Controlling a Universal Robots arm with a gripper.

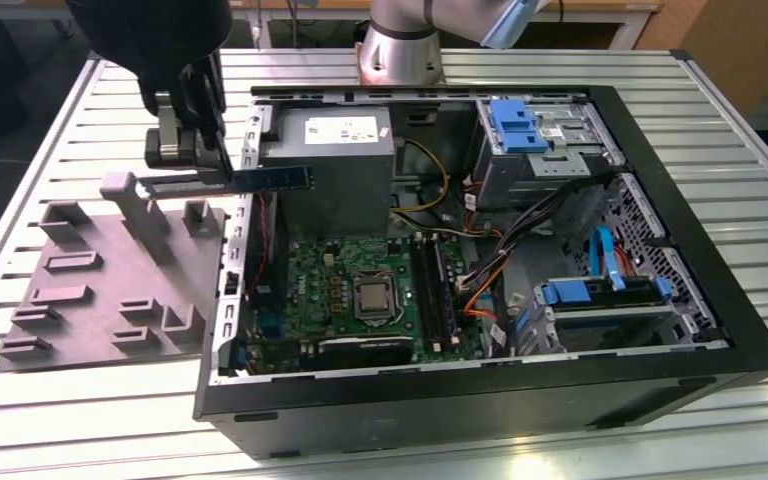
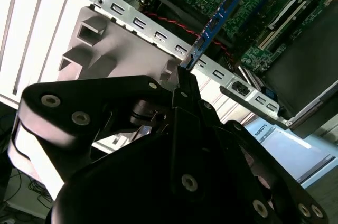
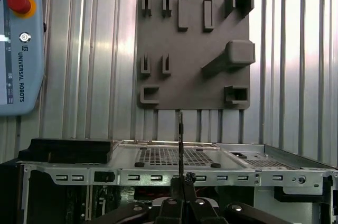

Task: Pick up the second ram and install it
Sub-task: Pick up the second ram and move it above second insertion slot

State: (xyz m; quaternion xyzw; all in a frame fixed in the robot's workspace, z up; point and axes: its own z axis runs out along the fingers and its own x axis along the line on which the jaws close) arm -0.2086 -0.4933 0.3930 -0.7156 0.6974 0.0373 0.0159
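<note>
1. Now, your bench point(image 1: 91, 420) is a slatted metal top. It carries the computer case and the grey tray you see in the exterior view.
2. The open computer case point(image 1: 491, 395) lies on its side over the middle of the bench and reaches toward the bench edge on the exterior view's right. Its black walls frame the open interior.
3. The grey tray point(image 1: 91, 300) lies flat on the bench, just beside the case and toward the bench edge on the exterior view's left. Its upright posts stand up from it, and you can see its slots and blocks from above in the first wrist view point(image 3: 195, 49).
4. Inside the case, the grey power supply point(image 1: 337, 150) sits in the corner near the arm's base. The green circuit board point(image 1: 344, 265) with its silver chip lies below it on the case floor.
5. Your gripper point(image 1: 217, 160) hangs in the air above the gap where tray and case meet, with its fingers clamped near the middle of the second ram.
6. The second ram point(image 1: 277, 177) is off the tray, held level and touching nothing but the fingers. One end reaches over the case wall toward the power supply. In the second wrist view it juts out past the fingertips as a blue strip point(image 2: 214, 23), and in the first wrist view you see it edge-on as a thin dark line point(image 3: 180, 139).
</note>
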